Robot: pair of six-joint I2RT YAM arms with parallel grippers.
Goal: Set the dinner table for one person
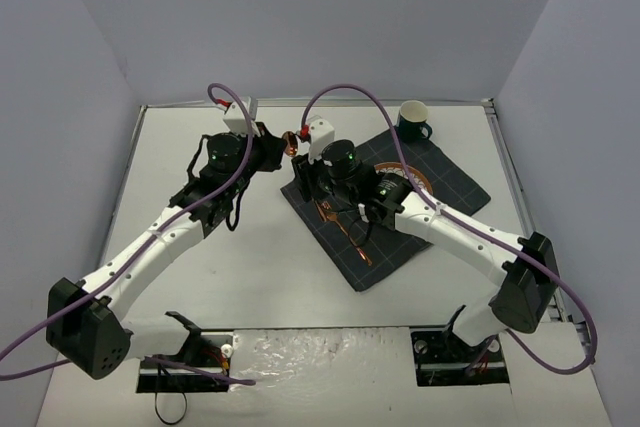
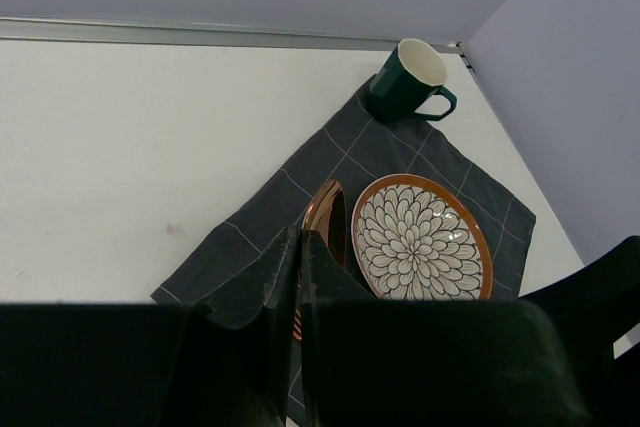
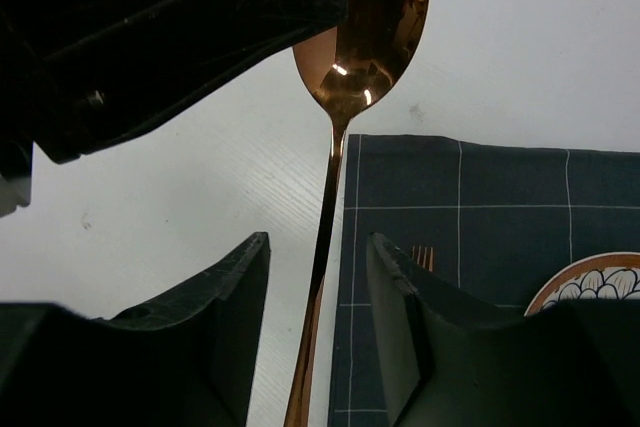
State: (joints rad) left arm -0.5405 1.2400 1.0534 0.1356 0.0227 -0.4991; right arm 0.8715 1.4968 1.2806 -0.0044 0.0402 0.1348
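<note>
From above: one matte white table point(image 1: 250, 267) lies under both arms and carries one dark gridded cloth point(image 1: 455, 182), with one green mug point(image 1: 413, 119) at the cloth's far corner. Left wrist view — my left gripper point(image 2: 301, 237) is clenched, seemingly on one shiny copper spoon point(image 2: 325, 215), with one round petal-patterned plate point(image 2: 421, 239) beyond. Right wrist view — my right gripper point(image 3: 318, 242) stands parted around the thin handle, not touching it.

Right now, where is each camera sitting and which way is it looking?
Top external: above and behind the arms, looking down on the dinner table; both arms show.
Left wrist: on the left arm, facing the mug and plate; its left pincer shows.
Right wrist: on the right arm, facing the spoon; its right pincer shows.
Shared: both wrist views see the cloth and plate.
</note>
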